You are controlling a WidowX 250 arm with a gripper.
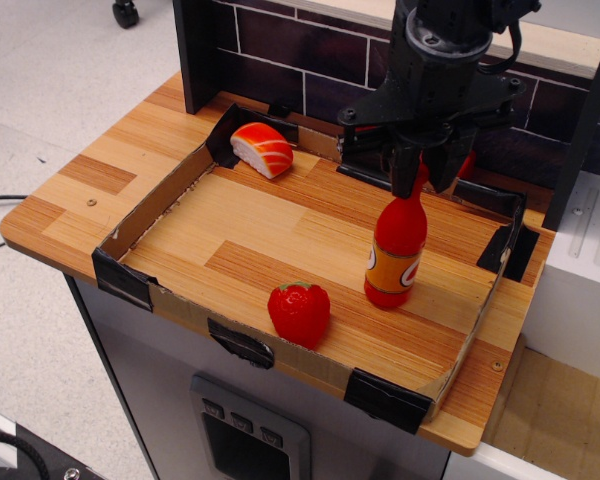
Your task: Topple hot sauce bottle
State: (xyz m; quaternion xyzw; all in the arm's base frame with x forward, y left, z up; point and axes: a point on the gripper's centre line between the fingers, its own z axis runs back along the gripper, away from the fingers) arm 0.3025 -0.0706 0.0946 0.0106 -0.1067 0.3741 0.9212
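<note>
One gripper (420,172), fingers clamped on the cap, sits directly above the upright hot sauce bottle (396,255), long axis vertical, open bench (270,225) to either side.

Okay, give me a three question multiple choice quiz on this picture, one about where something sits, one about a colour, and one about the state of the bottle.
1. Where is the strawberry?
A. near the tray's front edge
B. against the brick wall
C. on the floor

2. What colour is the label on the hot sauce bottle?
A. blue
B. orange
C. green

3. How is the bottle now?
A. lying on its side
B. lifted clear of the tray
C. standing upright on the tray

Answers:
1 A, it sits by the front wall of the tray.
2 B, an orange band with a white oval wraps the lower body.
3 C, its base rests on the wood while the pincer is at its cap.
</note>
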